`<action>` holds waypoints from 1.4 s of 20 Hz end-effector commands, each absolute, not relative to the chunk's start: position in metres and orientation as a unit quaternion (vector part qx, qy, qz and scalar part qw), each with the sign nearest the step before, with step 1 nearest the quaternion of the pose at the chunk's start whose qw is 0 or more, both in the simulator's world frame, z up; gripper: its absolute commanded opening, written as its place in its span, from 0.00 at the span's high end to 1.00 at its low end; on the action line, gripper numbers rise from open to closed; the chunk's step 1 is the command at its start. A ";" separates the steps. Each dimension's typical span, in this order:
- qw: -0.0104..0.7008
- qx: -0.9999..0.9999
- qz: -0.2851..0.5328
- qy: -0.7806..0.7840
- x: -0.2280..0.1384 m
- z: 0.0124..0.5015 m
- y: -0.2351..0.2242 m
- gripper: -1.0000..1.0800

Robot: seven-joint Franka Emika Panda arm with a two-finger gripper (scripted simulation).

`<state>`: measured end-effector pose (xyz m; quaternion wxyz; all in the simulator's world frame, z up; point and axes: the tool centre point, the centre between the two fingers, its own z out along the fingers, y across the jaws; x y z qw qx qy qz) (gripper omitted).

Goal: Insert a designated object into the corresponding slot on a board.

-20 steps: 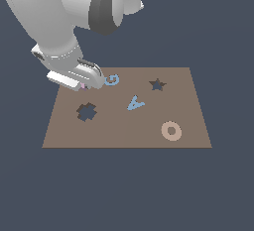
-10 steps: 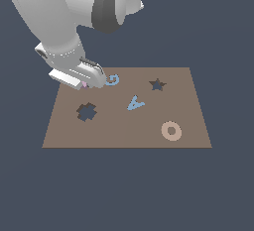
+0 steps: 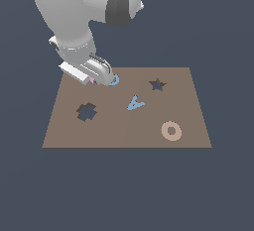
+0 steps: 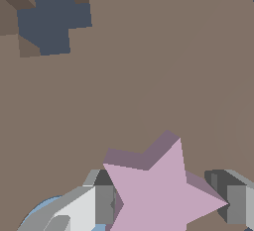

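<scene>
The arm has shifted since a second ago: it has moved right along the back of the board from the corner at the exterior view's left, and the gripper sits a little higher in the view than it did.

Going from the exterior view's left to its right, the cross-shaped cutout lies in front of the gripper and slightly left of it. At the gripper itself, the wrist view shows the pink star flat between the two fingers, one at each side and seemingly touching it. So I judge the jaws closed on the star and holding it. The blue G piece sits just beside the fingers, partly under them. Further right come the blue A-shaped piece, then the star slot, well apart from the gripper, and the tan ring nearer the front.

To do this step well, the squeeze should stay on the star, without nudging the G, and carry the star right to its slot.
</scene>
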<state>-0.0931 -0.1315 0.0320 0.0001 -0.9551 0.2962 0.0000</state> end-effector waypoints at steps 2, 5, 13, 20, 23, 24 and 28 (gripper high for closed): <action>0.000 -0.943 0.000 0.332 -0.101 0.033 -0.116 1.00; 0.000 -0.931 0.000 0.366 -0.108 0.033 -0.101 1.00; 0.000 -0.884 0.000 0.467 -0.121 0.035 -0.051 1.00; 0.001 -0.836 0.000 0.549 -0.122 0.036 -0.006 1.00; 0.001 -0.813 0.000 0.582 -0.120 0.037 0.013 1.00; 0.001 -0.805 0.000 0.593 -0.119 0.037 0.019 1.00; 0.001 -0.773 0.000 0.634 -0.113 0.038 0.043 1.00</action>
